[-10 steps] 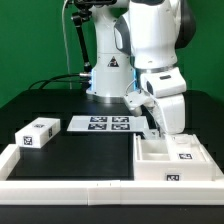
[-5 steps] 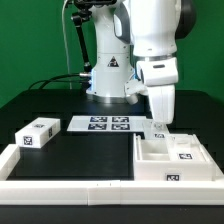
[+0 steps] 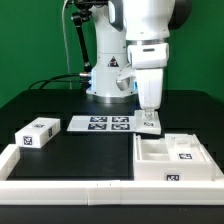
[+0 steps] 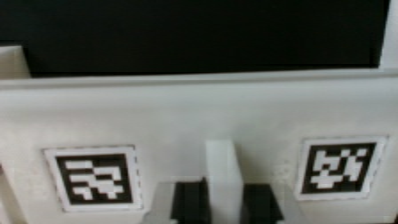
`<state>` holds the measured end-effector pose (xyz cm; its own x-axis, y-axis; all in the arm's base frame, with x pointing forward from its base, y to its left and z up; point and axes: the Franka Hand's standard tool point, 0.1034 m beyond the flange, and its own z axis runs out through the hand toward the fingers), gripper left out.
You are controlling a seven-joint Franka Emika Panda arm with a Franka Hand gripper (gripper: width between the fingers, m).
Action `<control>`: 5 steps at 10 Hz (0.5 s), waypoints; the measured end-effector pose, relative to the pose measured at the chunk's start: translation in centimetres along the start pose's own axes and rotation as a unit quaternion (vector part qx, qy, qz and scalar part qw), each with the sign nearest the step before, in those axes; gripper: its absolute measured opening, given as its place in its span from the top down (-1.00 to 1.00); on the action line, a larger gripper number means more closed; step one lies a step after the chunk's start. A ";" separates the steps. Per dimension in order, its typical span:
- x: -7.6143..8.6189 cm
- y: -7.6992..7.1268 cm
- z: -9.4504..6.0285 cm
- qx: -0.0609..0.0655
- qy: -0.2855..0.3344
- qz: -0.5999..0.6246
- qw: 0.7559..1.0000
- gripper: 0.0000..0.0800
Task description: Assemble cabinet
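My gripper (image 3: 148,120) hangs just behind the far left corner of the large white cabinet body (image 3: 150,168), at the exterior view's right. It is shut on a white cabinet block (image 3: 150,128) with tags. In the wrist view this block (image 4: 214,110) fills the lower two thirds of the frame, with two tags and a thin upright rib. My gripper (image 4: 221,198) pinches that rib, with a dark finger (image 4: 187,205) on each side. Another small white tagged block (image 3: 37,133) lies at the exterior view's left.
The marker board (image 3: 100,124) lies flat just left of my gripper. A long low white border rail (image 3: 60,185) runs along the front. The robot base (image 3: 105,75) stands behind. The table is black.
My gripper has moved toward the exterior view's left with the tagged block in it, from over the body's back corner to beside the marker board.
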<state>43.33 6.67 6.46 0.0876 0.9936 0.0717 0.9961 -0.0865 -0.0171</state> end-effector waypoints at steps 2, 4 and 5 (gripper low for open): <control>0.0 -0.1 0.2 0.002 0.000 0.000 1.000 0.83; 0.2 0.0 0.1 -0.014 0.006 0.002 1.000 0.83; 0.2 -0.1 0.2 -0.012 0.006 0.002 1.000 0.83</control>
<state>43.25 6.88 6.27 0.0917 0.9923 0.0835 0.9957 -0.0927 0.0074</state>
